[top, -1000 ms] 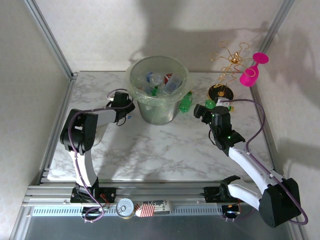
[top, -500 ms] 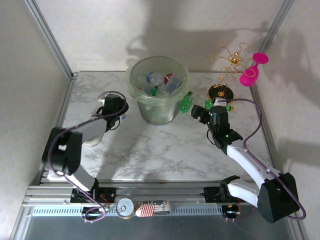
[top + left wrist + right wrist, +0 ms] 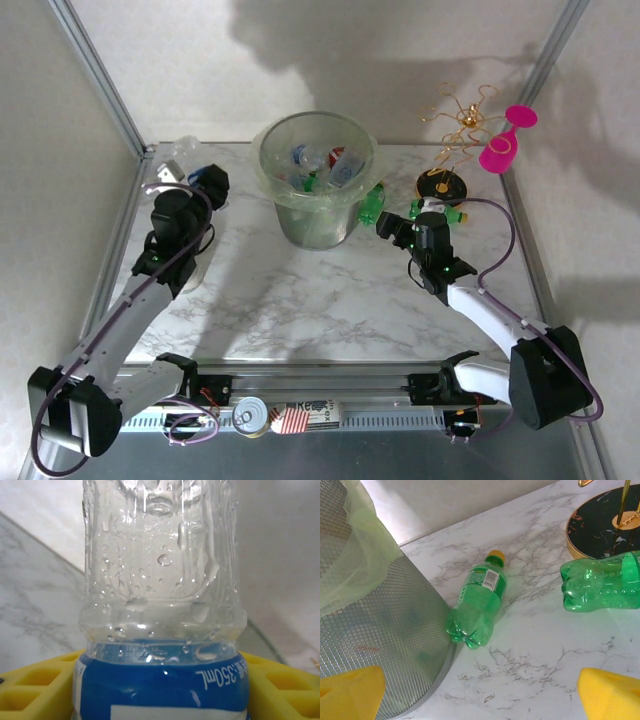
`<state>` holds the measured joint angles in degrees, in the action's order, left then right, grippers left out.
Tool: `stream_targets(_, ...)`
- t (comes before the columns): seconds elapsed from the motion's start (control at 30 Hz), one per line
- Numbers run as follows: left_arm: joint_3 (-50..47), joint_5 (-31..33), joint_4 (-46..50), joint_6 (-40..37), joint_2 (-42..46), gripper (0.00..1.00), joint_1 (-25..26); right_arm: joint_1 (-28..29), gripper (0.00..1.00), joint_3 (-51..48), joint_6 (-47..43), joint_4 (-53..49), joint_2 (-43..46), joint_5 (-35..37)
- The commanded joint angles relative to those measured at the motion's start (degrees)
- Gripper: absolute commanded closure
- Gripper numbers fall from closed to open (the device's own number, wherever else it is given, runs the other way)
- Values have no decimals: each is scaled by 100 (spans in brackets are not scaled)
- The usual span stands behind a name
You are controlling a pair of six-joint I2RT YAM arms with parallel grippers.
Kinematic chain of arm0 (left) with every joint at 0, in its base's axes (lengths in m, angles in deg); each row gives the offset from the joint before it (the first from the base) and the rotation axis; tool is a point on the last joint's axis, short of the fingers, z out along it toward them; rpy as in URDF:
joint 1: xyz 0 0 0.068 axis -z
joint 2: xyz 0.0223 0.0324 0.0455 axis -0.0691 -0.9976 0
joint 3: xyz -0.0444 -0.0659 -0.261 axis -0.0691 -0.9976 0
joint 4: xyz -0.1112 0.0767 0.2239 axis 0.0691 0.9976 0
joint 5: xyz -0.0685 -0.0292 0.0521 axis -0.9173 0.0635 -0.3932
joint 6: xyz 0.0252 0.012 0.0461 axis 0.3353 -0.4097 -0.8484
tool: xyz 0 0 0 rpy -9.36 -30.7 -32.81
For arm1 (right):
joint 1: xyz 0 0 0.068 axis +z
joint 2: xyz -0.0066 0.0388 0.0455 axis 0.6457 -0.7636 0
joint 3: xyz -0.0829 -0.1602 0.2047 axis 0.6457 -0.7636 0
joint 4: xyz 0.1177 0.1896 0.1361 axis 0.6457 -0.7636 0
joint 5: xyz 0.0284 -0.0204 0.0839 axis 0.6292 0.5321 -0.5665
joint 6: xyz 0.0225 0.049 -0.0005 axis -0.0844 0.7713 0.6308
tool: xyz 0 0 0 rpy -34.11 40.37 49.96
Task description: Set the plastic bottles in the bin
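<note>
One clear bottle (image 3: 160, 580), blue "350mL" label (image 3: 165, 685), pinched by left hand (image 3: 205, 180); right hand (image 3: 480, 692) spread.

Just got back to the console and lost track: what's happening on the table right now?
The left gripper is closed on a clear bottle with a blue label, out by the far left corner of the table, left of the bin. The right gripper is open and empty, poised over a green bottle lying against the bin's base. A second green bottle lies beside the stand's black base. Several bottles are already in the bin.
</note>
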<state>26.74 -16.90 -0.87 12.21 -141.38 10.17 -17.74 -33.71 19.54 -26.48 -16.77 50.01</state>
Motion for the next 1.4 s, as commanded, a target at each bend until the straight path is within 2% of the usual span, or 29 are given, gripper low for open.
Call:
stream_targets(0.0,558,-487,-209,-233,-113,42,160,-33,1,-33,39,176,-13,-87)
stream_targets(0.17,1622,-864,130,-805,-852,42,527,-41,1,-52,31,102,141,-44)
stream_targets(0.4,3035,-968,907,-1526,-2126,42,1256,-42,1,-87,-14,-138,520,52)
stream_targets(0.83,4308,-600,1934,-2027,-3706,39,1926,-51,1,-81,-102,-374,777,51)
stream_targets(0.93,4442,-468,2097,-2103,-3851,30,1996,-51,1,-87,-93,-378,779,43)
stream_targets(1.1,4398,-282,2053,-2097,-3727,2,2041,-51,1,-85,-84,-389,762,32)
stream_targets(1.37,3394,169,1006,-1936,-2617,0,2041,-57,1,-18,-60,-387,621,11)
